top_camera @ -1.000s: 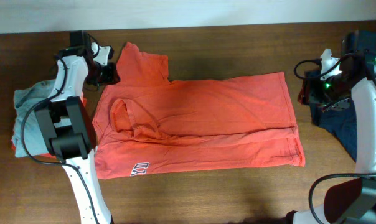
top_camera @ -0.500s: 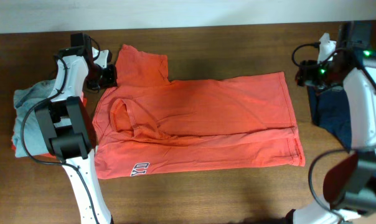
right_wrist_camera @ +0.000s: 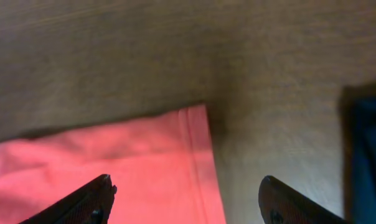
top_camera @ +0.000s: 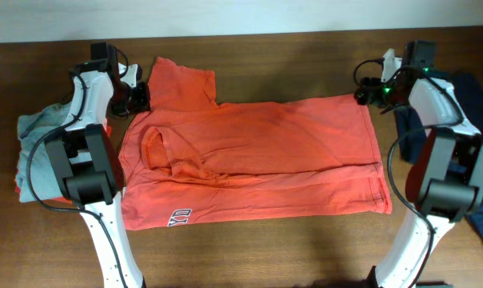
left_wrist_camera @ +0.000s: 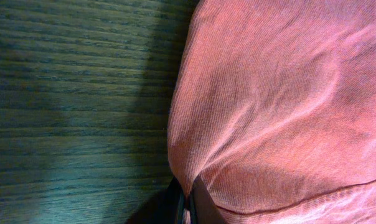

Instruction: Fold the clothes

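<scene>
The orange-red T-shirt [top_camera: 265, 152] lies centred on the table [top_camera: 249, 256], left gripper [top_camera: 139, 98] clamped on its ten o'clock sleeve [top_camera: 181, 80], right gripper [right_wrist_camera: 185, 186] wide open, empty, above the two o'clock hem corner [right_wrist_camera: 197, 115]; closing short of that edge could skew the fold.

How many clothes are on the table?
3 surely: an orange-red cotton T-shirt spread mid-table, a crumpled light grey garment at the left edge, a navy garment at the right edge. An orange scrap under the grey may be a fourth.
</scene>
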